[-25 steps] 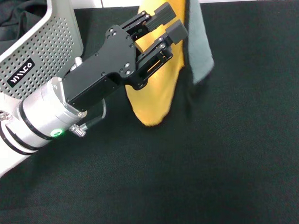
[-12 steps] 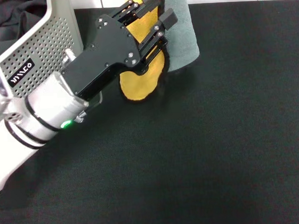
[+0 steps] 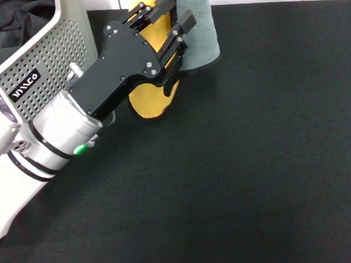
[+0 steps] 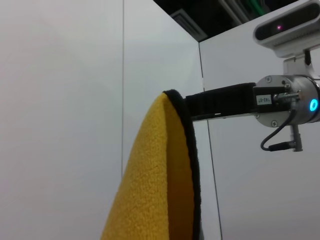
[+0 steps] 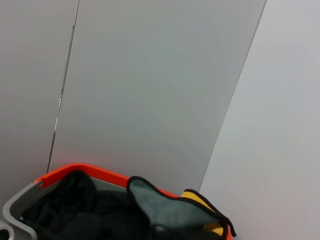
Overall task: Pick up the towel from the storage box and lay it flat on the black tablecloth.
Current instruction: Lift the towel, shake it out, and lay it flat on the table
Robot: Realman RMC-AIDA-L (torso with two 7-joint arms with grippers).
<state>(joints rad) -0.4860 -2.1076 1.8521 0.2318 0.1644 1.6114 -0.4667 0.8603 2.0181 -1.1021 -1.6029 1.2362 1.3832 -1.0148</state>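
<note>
The towel [image 3: 197,31] hangs from above at the far edge of the black tablecloth [image 3: 252,163], grey-green face to the right, orange-yellow face [image 3: 148,100] to the left. My left gripper [image 3: 171,12] is open, its fingers apart around the yellow fold; the left wrist view shows that black-edged yellow fold [image 4: 160,190] close up. My right gripper [image 4: 220,102] shows only in the left wrist view, holding the towel's top edge. The towel also shows in the right wrist view [image 5: 165,207]. The storage box [image 3: 49,49] stands at the far left.
A plain black cloth [image 3: 13,19] lies inside the storage box, also in the right wrist view [image 5: 75,205] beneath an orange rim [image 5: 90,172]. A white wall lies behind the table.
The hanging towel and my left gripper have moved left and toward the far edge, closer to the storage box. The towel's lower end now sits farther back.
</note>
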